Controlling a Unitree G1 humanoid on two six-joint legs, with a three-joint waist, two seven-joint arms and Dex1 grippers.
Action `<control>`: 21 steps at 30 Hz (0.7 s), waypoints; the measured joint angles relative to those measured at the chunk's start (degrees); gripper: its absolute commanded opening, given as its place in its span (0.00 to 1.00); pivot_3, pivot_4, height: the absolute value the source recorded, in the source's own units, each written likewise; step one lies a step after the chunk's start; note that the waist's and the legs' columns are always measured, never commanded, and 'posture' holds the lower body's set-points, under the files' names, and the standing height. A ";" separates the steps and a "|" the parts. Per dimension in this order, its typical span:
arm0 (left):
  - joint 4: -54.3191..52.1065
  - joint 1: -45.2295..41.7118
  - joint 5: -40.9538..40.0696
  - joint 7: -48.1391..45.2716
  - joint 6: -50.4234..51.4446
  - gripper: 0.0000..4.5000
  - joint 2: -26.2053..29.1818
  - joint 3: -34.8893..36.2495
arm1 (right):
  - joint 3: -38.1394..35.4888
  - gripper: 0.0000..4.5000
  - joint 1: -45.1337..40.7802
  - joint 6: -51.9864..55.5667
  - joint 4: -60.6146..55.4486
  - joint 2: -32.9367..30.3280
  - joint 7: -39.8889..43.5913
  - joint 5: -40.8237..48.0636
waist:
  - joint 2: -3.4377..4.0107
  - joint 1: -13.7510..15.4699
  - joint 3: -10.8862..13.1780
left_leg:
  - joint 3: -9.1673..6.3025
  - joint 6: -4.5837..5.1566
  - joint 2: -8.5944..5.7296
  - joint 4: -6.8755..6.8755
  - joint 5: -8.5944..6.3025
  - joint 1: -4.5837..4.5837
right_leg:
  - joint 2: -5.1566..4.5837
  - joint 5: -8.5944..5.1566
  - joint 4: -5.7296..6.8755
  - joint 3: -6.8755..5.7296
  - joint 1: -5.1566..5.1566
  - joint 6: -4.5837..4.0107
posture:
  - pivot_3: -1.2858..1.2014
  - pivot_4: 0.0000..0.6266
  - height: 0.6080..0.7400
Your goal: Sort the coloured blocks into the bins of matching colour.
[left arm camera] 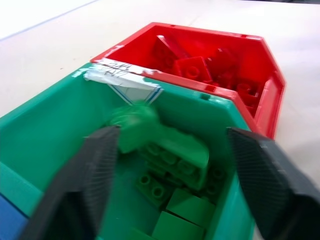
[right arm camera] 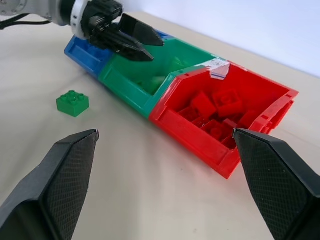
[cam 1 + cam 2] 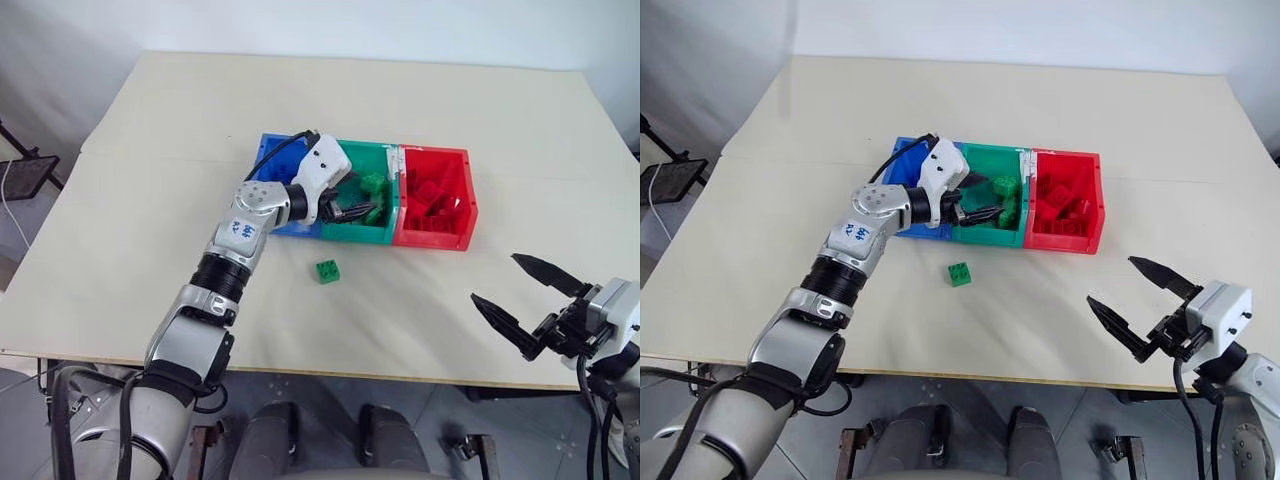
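The three joined bins stand mid-table: blue (image 3: 268, 152), green (image 3: 366, 156) and red (image 3: 449, 220). My left gripper (image 3: 362, 198) reaches over the green bin with its fingers (image 1: 95, 170) spread wide, open. Between them a blurred green block (image 1: 137, 122) sits just above other green blocks (image 1: 172, 150) in that bin, and neither finger clamps it. Red blocks (image 1: 195, 67) lie in the red bin. One green block (image 3: 327, 271) rests on the table in front of the bins. My right gripper (image 3: 495, 277) hangs open and empty near the table's front right edge.
White tape (image 1: 122, 77) marks the rim between the green and red bins. The pale table (image 3: 150, 230) has bare surface to the left, right and behind the bins. Its front edge (image 3: 400, 375) runs close under my right gripper.
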 measured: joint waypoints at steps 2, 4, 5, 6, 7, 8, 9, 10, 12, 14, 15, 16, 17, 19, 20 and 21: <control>-4.06 2.64 -0.84 -1.76 -0.49 0.99 2.03 1.00 | 0.39 1.00 -1.45 0.15 0.09 -0.09 0.25 0.26 | 0.00 -0.35 0.00 | 0.00 -0.01 0.04 0.00 0.00 0.04 | 0.01 0.00 0.08 0.00 -0.01 0.00 | 0.52 0.24 1.00; -8.45 5.85 -2.47 -3.73 -0.48 0.99 4.61 2.77 | 1.79 1.00 -3.41 0.26 0.58 -0.41 1.22 0.35 | 0.00 -0.53 0.00 | -0.01 -0.04 0.08 0.02 -0.01 0.08 | 0.01 0.00 0.18 0.01 -0.02 0.00 | 0.52 0.24 1.00; -10.01 7.20 -3.09 -4.55 -0.50 0.99 5.74 3.46 | 2.28 1.00 -4.02 0.32 0.84 -0.54 1.68 0.36 | 0.01 -0.62 0.00 | -0.03 -0.05 0.13 0.02 -0.01 0.08 | -0.01 0.00 0.22 0.01 -0.02 0.00 | 0.52 0.24 1.00; -13.11 10.17 -4.21 -5.83 -0.60 0.99 8.33 5.02 | 3.59 1.00 -5.80 0.62 1.92 -0.91 2.81 0.36 | 0.01 -0.85 0.00 | -0.02 -0.05 0.16 0.03 -0.01 0.10 | -0.01 0.00 0.25 0.01 -0.02 -0.01 | 0.52 0.24 1.00; -14.23 11.74 -4.60 -6.52 -0.72 0.99 9.79 5.94 | 4.11 1.00 -6.36 0.77 2.22 -1.21 3.37 0.36 | 0.01 -0.90 0.00 | -0.03 -0.05 0.17 0.03 -0.01 0.10 | -0.02 0.00 0.27 0.01 -0.02 -0.01 | 0.52 0.24 1.00; -16.92 14.77 -5.55 -7.23 -0.76 0.99 12.11 7.72 | 5.59 1.00 -8.02 1.03 3.19 -1.77 4.65 0.33 | 0.01 -1.23 0.00 | -0.01 -0.05 0.20 0.04 -0.01 0.13 | -0.02 0.00 0.28 0.01 -0.02 -0.01 | 0.52 0.24 1.00; -19.32 18.05 -6.83 -8.05 -0.77 0.99 14.26 9.75 | 6.61 1.00 -9.10 1.09 4.21 -2.52 5.94 0.29 | 0.01 -1.40 0.00 | -0.05 -0.05 0.18 0.03 -0.02 0.11 | -0.05 0.00 0.31 0.01 -0.02 -0.01 | 0.52 0.24 1.00; -21.22 20.75 -7.76 -8.61 -0.71 0.99 15.76 11.54 | 7.38 1.00 -9.97 1.13 5.01 -2.95 7.12 0.25 | 0.01 -1.43 0.00 | -0.05 -0.05 0.19 0.05 -0.02 0.12 | -0.05 0.00 0.32 0.01 -0.02 -0.01 | 0.52 0.24 1.00; -25.10 25.78 -9.93 -9.23 -0.41 0.99 18.19 14.80 | 9.29 1.00 -11.84 1.25 6.64 -3.44 9.20 0.21 | 0.01 -1.32 0.00 | -0.10 -0.03 0.17 0.05 -0.02 0.11 | -0.09 0.00 0.32 -0.02 -0.01 -0.01 | 0.52 0.24 1.00; -28.67 31.59 -12.40 -10.01 -0.32 0.99 20.74 18.93 | 11.54 1.00 -14.33 1.36 7.61 -3.64 11.28 0.21 | 0.00 -1.44 0.00 | -0.09 -0.01 0.19 0.06 -0.04 0.11 | -0.11 0.00 0.29 -0.01 -0.01 -0.01 | 0.52 0.24 1.00; -29.90 34.50 -13.47 -10.27 -0.17 0.99 22.21 21.02 | 12.19 1.00 -14.99 1.41 8.31 -3.90 12.44 0.21 | 0.00 -1.42 0.00 | -0.11 -0.02 0.19 0.05 -0.05 0.11 | -0.11 0.00 0.29 -0.02 0.00 -0.01 | 0.52 0.24 1.00; -30.57 36.80 -14.08 -10.46 -0.11 0.99 23.29 22.72 | 12.92 1.00 -15.61 1.47 8.91 -4.22 13.28 0.15 | 0.00 -1.39 0.00 | -0.12 -0.02 0.19 0.05 -0.05 0.11 | -0.12 0.00 0.29 -0.03 -0.01 -0.01 | 0.52 0.24 1.00; -31.39 39.97 -14.49 -10.66 -0.06 0.99 24.56 24.82 | 13.83 1.00 -16.45 1.51 9.56 -4.55 14.53 0.04 | 0.00 -1.47 0.00 | -0.11 -0.03 0.20 0.04 -0.08 0.11 | -0.11 0.00 0.26 -0.02 -0.01 -0.01 | 0.52 0.24 1.00; -31.75 45.70 -14.96 -11.05 -0.50 0.99 26.46 27.80 | 15.33 1.00 -17.95 1.53 11.13 -5.10 16.65 -0.23 | 0.01 -1.49 0.00 | -0.11 0.00 0.21 0.04 -0.21 0.13 | -0.13 -0.01 0.22 -0.02 -0.02 -0.02 | 0.52 0.24 1.00; -31.70 47.54 -14.95 -11.12 -0.59 0.99 26.90 28.57 | 15.82 1.00 -18.50 1.52 11.52 -5.15 17.35 -0.44 | 0.01 -1.42 0.00 | -0.11 0.00 0.21 0.04 -0.24 0.13 | -0.15 -0.01 0.07 -0.03 -0.02 -0.03 | 0.52 0.24 1.00; -31.71 49.32 -14.95 -11.18 -0.86 0.99 27.28 29.30 | 16.27 1.00 -19.26 1.51 12.12 -5.15 18.03 -0.56 | 0.01 -1.36 0.00 | -0.12 0.00 0.22 0.04 -0.25 0.12 | -0.16 -0.01 0.00 -0.04 -0.02 -0.03 | 0.52 0.24 1.00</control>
